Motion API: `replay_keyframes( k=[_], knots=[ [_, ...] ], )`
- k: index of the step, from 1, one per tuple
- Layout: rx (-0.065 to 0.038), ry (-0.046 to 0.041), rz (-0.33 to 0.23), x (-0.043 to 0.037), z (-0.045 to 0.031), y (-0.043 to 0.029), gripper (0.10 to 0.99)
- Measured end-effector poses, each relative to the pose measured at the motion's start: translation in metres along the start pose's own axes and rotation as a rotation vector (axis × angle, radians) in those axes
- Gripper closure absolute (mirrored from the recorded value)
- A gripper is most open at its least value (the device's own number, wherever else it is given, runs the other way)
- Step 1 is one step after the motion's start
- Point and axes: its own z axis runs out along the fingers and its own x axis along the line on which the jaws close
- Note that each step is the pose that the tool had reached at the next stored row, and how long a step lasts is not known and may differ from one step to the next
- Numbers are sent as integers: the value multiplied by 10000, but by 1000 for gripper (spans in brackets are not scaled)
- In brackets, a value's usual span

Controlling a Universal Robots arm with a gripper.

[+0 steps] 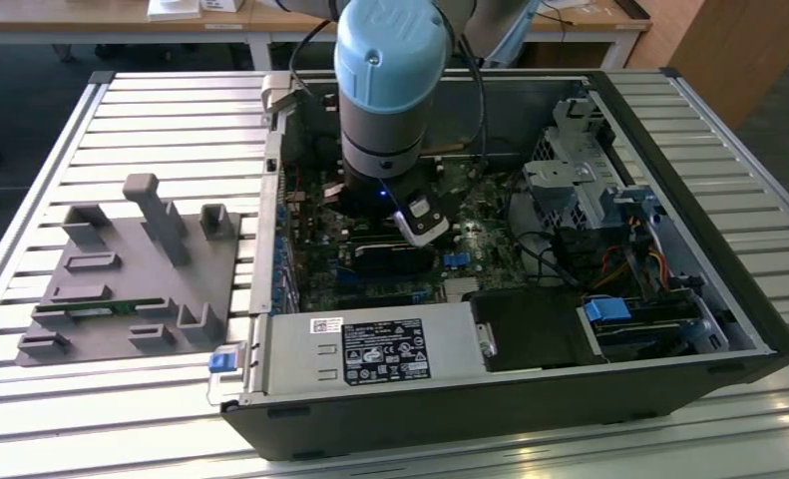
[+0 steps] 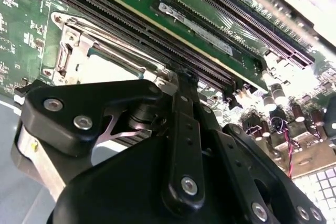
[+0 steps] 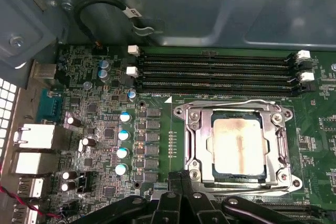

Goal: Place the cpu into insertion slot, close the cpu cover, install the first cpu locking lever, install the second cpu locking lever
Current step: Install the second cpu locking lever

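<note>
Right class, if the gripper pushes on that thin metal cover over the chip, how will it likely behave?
The cover is a thin metal frame with a window, so it probably flexes slightly yet feels light. It lies flat over the chip, so it should press down rather than slide. The gripper sits at its edge.

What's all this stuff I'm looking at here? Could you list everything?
computer case: one, dark grey, lying open on the slatted table
motherboard: one, green, inside the case
cpu: one, silvery, seated in the insertion slot
cpu cover: one, silver frame, down around the cpu
memory slots: more than four, long, black, beside the socket
fixture block: one, grey, on the table at the exterior view's left
arm: one, light blue and grey, reaching into the case
hand: one, black, at the socket's edge
</note>
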Motion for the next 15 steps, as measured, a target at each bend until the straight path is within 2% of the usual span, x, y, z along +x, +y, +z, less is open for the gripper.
replay_keyframes(
  k=[2, 6, 13, 15],
  knots=[
    [-33, -3, 0, 0, -19, 6, 980],
    [-32, -2, 0, -1, -84, 26, 980],
    [-30, -1, 0, -2, -286, 88, 980],
    [-31, -1, 0, -2, -323, 100, 980]
  ],
)
